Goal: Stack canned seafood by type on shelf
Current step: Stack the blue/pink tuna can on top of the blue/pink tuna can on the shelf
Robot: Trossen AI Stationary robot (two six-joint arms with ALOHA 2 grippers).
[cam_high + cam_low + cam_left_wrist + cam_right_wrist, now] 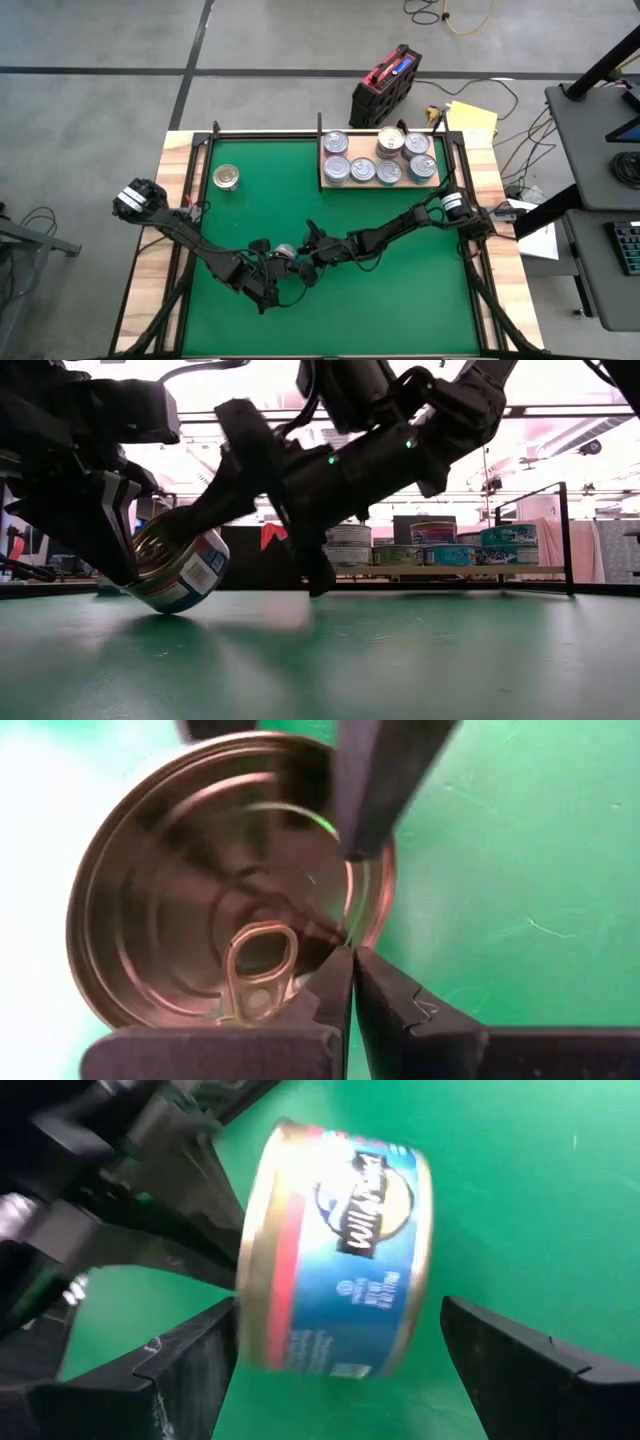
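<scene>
Low view first: I've got a gold-lidded tuna can tipped on its edge on the green mat, held up by the left gripper, whose fingers are pressed together and pinch the can's thin rim. In the left wrist view that gold lid with its pull ring faces straight at the closed fingertips, which pinch the lid's rim.

Right wrist view now: my right gripper has its fingers spread wide, and the can lies between and just ahead of them, blue label toward me, neither finger touching it as far as I can tell.

My call: this is a handover setup. I want the right fingers eased forward until they bracket the can's lid and base, squared to those flat faces so it doesn't roll out. Close gently, and only then back the left gripper off, or the can may flop flat.

From above, the shelf is well beyond the right fingers, already carrying stacked cans; another gold-lidded can waits alone on the mat.
</scene>
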